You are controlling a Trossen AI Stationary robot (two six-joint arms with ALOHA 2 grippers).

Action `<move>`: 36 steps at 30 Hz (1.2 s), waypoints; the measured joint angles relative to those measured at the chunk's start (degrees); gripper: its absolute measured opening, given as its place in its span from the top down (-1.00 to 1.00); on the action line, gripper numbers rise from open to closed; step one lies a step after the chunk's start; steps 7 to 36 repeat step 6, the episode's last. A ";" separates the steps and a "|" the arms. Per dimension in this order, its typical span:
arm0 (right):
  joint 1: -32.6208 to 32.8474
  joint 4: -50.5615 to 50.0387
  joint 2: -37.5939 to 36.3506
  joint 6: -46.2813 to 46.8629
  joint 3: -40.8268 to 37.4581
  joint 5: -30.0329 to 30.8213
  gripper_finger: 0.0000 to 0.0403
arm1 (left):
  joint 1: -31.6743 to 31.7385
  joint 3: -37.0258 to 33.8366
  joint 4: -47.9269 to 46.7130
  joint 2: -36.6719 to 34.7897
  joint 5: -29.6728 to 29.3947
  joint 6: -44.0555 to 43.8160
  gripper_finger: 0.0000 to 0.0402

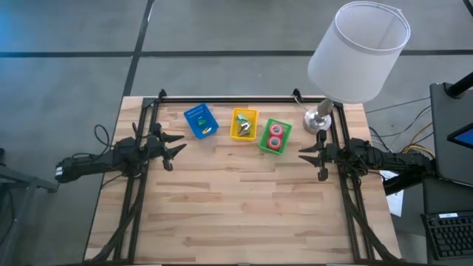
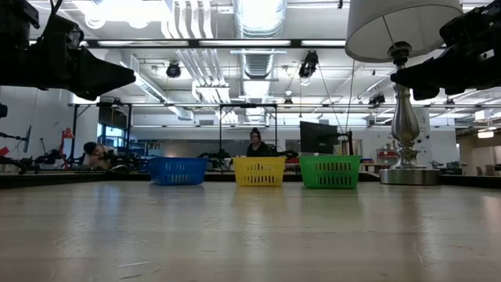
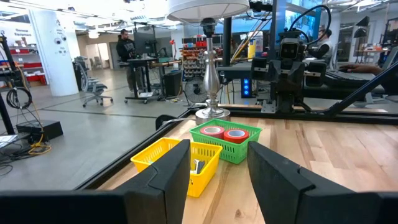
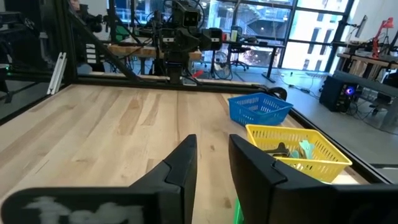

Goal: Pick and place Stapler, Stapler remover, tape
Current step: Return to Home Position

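Note:
Two small pink-red tape rolls [image 1: 275, 136] lie in the green bin [image 1: 266, 145] near the table's far edge; the left wrist view shows them too [image 3: 225, 132]. The yellow bin [image 1: 234, 116] holds a green-and-dark tool [image 1: 244, 128], also seen in the right wrist view [image 4: 292, 150]. The blue bin [image 1: 199, 121] has a green thing and a pale yellow thing inside it. My left gripper [image 1: 176, 147] hovers open at the table's left side, above the wood. My right gripper [image 1: 309, 157] hovers open at the right side. Both are well short of the bins.
A table lamp with a silver base [image 1: 316, 122] and white shade [image 1: 358, 52] stands at the far right corner, close to my right arm. A black frame rail [image 1: 229, 98] runs along the far edge. Bare wood [image 1: 244, 207] spans the middle and near side. People are in the room beyond.

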 joint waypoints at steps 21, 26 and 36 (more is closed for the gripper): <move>0.00 0.02 0.00 -0.02 0.00 0.00 0.62 | 0.02 0.00 -0.02 0.01 0.01 0.00 0.19; 0.00 0.02 0.00 -0.02 0.00 0.00 0.62 | 0.02 0.00 -0.02 0.01 0.01 0.00 0.19; 0.00 0.02 0.00 -0.02 0.00 0.00 0.62 | 0.02 0.00 -0.02 0.01 0.01 0.00 0.19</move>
